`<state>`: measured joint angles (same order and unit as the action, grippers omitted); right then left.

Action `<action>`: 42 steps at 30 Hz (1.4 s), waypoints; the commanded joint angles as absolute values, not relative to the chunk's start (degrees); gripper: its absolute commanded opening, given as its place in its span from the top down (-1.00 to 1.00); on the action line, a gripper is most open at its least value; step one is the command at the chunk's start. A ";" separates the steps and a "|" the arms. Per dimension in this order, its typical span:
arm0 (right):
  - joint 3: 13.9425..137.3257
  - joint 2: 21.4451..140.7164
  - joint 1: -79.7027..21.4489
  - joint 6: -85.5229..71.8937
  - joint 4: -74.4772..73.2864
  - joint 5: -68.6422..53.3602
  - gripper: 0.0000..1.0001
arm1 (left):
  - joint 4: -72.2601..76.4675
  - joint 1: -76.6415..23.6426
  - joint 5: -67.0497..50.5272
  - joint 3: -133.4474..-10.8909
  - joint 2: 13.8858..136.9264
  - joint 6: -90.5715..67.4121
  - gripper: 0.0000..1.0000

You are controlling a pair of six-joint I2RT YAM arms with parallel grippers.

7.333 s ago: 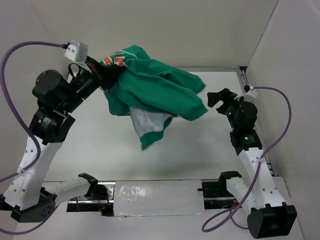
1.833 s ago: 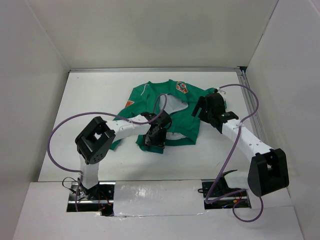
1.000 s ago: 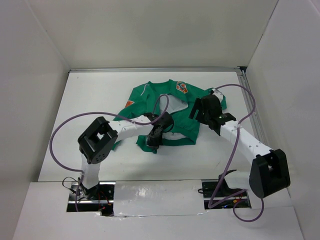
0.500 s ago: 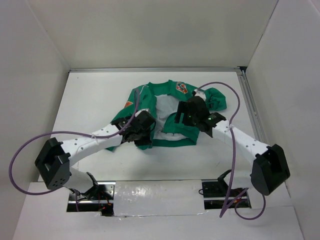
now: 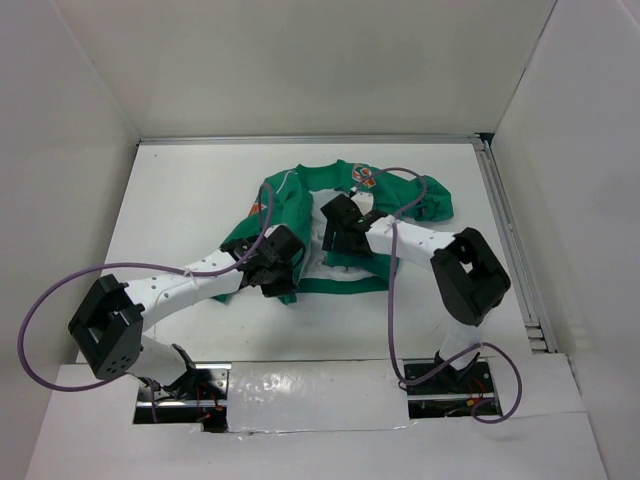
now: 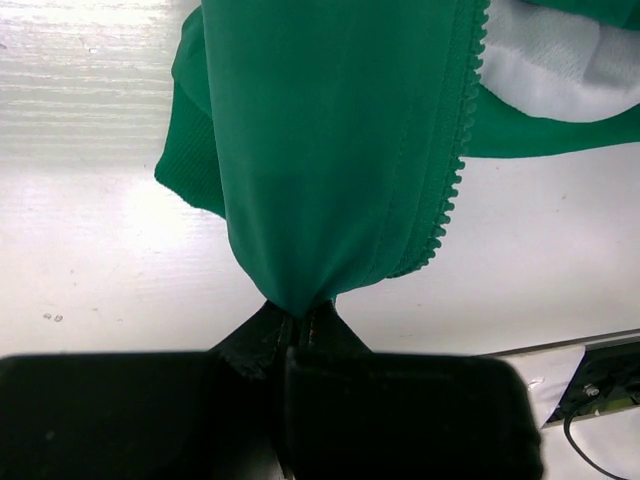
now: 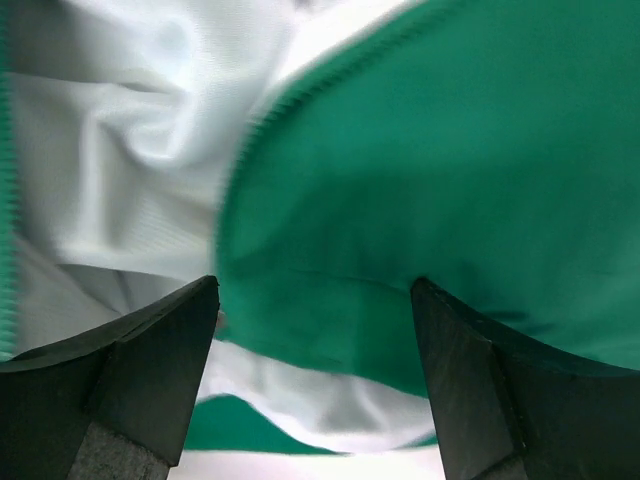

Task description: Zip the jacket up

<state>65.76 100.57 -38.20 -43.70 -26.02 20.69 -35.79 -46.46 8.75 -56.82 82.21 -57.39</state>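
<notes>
The green jacket [image 5: 390,215] lies unzipped on the white table, its white lining [image 5: 325,215] showing and the orange chest patch [image 5: 365,178] at the far side. My left gripper [image 5: 282,272] is shut on the jacket's lower left front; in the left wrist view [image 6: 300,325] green cloth fans out from the pinch, with the zipper teeth [image 6: 455,180] along one edge. My right gripper [image 5: 333,228] is open over the jacket's opening. In the right wrist view [image 7: 315,300] its fingers [image 7: 150,370] straddle the right front panel [image 7: 450,200] and lining [image 7: 120,150], gripping nothing.
White walls close in the table on three sides. A metal rail [image 5: 505,215] runs along the right edge. Purple cables [image 5: 60,285] loop from both arms. The arm bases and mounting cutouts [image 5: 190,385] lie at the near edge.
The jacket, earlier held in the air, now lies on the table. In the last half second the right gripper swung left over the opening. The left gripper stayed pinched on the hem.
</notes>
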 commanded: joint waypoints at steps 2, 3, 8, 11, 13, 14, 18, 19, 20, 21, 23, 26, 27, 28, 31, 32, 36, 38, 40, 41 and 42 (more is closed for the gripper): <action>72.15 105.36 -40.25 -45.27 -27.16 25.05 -0.69 | -34.37 -46.05 8.08 -56.25 82.53 -58.62 1.00; 72.42 105.99 -40.17 -45.26 -27.07 24.61 -0.69 | -34.19 -45.97 8.35 -56.08 82.79 -58.54 1.00; 73.21 110.20 -40.17 -46.23 -27.07 25.13 -0.56 | -31.47 -45.18 7.83 -55.46 84.99 -57.57 1.00; 73.30 110.40 -40.08 -48.25 -29.44 27.94 -0.03 | -30.50 -44.04 6.86 -55.63 86.48 -57.04 1.00; 71.38 107.25 -40.08 -48.34 -29.88 30.23 0.39 | -29.80 -43.51 6.94 -55.90 87.54 -56.87 1.00; 70.41 105.49 -40.08 -47.99 -29.62 30.76 0.46 | -29.53 -42.90 6.94 -55.81 87.89 -56.78 1.00; 66.80 97.22 -40.08 -45.97 -33.20 33.48 0.74 | -28.74 -41.49 6.33 -58.61 92.71 -56.25 1.00; 66.62 94.16 -40.08 -44.49 -34.44 33.75 0.74 | -28.57 -41.31 6.24 -59.41 93.77 -55.73 1.00; 66.36 92.74 -40.08 -43.95 -35.85 34.10 0.74 | -29.00 -41.22 6.24 -60.02 94.82 -55.81 1.00; 66.01 91.33 -40.17 -43.86 -38.73 34.62 0.74 | -29.26 -41.13 6.76 -61.33 96.57 -55.90 1.00; 64.35 86.41 -40.43 -41.76 -40.25 35.42 0.99 | -30.14 -40.96 7.12 -62.83 98.69 -56.16 1.00; 60.84 79.38 -41.74 -32.38 -37.99 30.45 1.00 | -31.20 -40.35 6.59 -64.33 100.54 -57.13 1.00; 59.86 76.84 -42.44 -26.17 -37.36 28.15 1.00 | -31.11 -40.08 5.46 -64.42 100.89 -57.04 1.00; 59.07 75.86 -43.23 -23.06 -36.74 22.12 1.00 | -30.85 -39.90 4.75 -64.42 100.99 -56.78 1.00; 55.65 75.06 -47.89 -13.38 -35.78 12.59 1.00 | -29.53 -38.94 2.29 -63.90 100.72 -55.90 1.00; 52.94 75.06 -49.81 -11.88 -33.34 10.13 0.98 | -29.36 -38.67 2.02 -63.37 100.20 -55.72 1.00; 52.56 81.89 -58.77 -8.19 -30.95 6.24 0.80 | -29.35 -38.58 2.55 -62.40 98.62 -55.72 1.00; 54.05 85.06 -60.46 -8.35 -30.50 6.51 0.53 | -29.70 -38.58 2.99 -62.14 98.00 -55.63 1.00; 55.45 88.24 -60.82 -8.00 -31.64 4.05 0.35 | -29.97 -38.58 2.90 -61.96 97.30 -55.72 1.00; 55.11 88.50 -60.91 -7.74 -30.51 3.78 0.32 | -29.88 -38.58 2.81 -61.44 97.03 -55.72 1.00; 54.67 87.46 -60.82 -8.60 -29.72 3.95 0.21 | -29.71 -38.58 2.73 -61.00 96.77 -55.72 1.00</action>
